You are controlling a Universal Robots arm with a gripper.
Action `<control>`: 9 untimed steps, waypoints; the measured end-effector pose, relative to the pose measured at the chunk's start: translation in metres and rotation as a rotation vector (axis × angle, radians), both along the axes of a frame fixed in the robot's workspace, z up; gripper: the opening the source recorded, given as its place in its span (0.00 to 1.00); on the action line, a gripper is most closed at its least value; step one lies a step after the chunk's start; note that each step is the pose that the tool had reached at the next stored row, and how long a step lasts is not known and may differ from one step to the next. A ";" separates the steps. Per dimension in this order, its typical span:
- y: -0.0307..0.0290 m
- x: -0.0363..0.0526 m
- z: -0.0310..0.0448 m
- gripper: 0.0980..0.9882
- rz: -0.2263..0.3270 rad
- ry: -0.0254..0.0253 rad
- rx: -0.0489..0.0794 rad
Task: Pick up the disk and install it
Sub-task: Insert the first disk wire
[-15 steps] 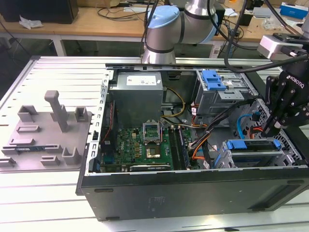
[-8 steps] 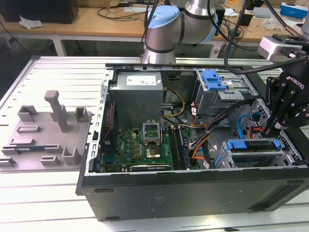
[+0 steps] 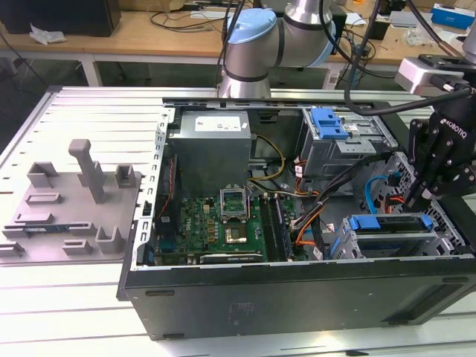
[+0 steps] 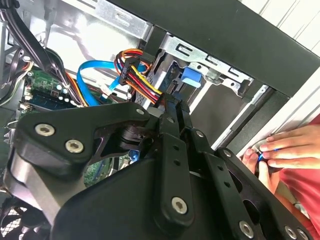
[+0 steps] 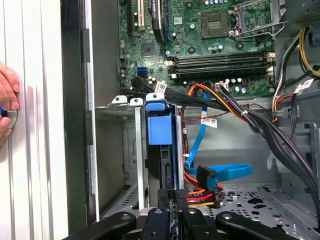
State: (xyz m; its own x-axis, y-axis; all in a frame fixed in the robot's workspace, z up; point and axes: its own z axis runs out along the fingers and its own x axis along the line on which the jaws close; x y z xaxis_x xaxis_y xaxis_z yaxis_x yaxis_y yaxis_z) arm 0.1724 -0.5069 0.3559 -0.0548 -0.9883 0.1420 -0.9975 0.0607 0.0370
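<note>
Exterior view first: ribbed metal counter (image 3: 74,327) spreading under everything, well below the gripper (image 3: 418,199). On it, an open black computer case (image 3: 297,297) lying on its side, with the gripper reaching down inside at one end. Grey-and-blue robot arm (image 3: 256,52) rising beyond the case, well behind the gripper. Grey plastic fixture (image 3: 74,201) with upright posts on the counter outside the case, far across from the gripper. Inside the case, grey power supply (image 3: 212,145) and green motherboard (image 3: 216,216), both well apart from the gripper, toward the fixture's side. Closer, a metal drive cage (image 3: 342,152) topped by a blue latch plate (image 3: 327,123), near the gripper but apart from it. Just under the gripper, the disk (image 3: 390,223) in its blue carrier, seated in a metal bay at the case's end.

Seen in the first wrist view, the disk (image 5: 160,130) edge-on in that bay, straight ahead of the gripper (image 5: 174,192), its near end right at the fingertips. Seen in the second wrist view, gripper (image 4: 172,102) drawn together with only a thin slit left; cannot tell whether anything is pinched there. A person's hand (image 5: 6,100) on the counter outside the case wall, well apart from the gripper, with something small and blue between the fingers. Bundle of red, yellow and orange wires (image 4: 140,75) just beside the fingertips, blue flat cable (image 5: 220,172) looping a little farther off.
</note>
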 end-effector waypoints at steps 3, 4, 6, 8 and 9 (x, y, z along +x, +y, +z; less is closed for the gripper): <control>-0.0001 0.0000 -0.0002 0.07 -0.002 0.0001 0.003; -0.0001 0.0000 -0.0002 0.07 -0.002 0.0002 0.003; -0.0001 0.0000 -0.0002 0.07 -0.002 0.0001 0.003; -0.0001 0.0000 -0.0002 0.07 -0.002 0.0000 0.003; -0.0001 0.0001 -0.0001 0.07 -0.002 -0.0012 0.004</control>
State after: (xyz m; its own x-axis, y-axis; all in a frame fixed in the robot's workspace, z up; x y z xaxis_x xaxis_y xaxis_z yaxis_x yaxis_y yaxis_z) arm 0.1724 -0.5071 0.3558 -0.0571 -0.9888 0.1377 -0.9974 0.0627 0.0361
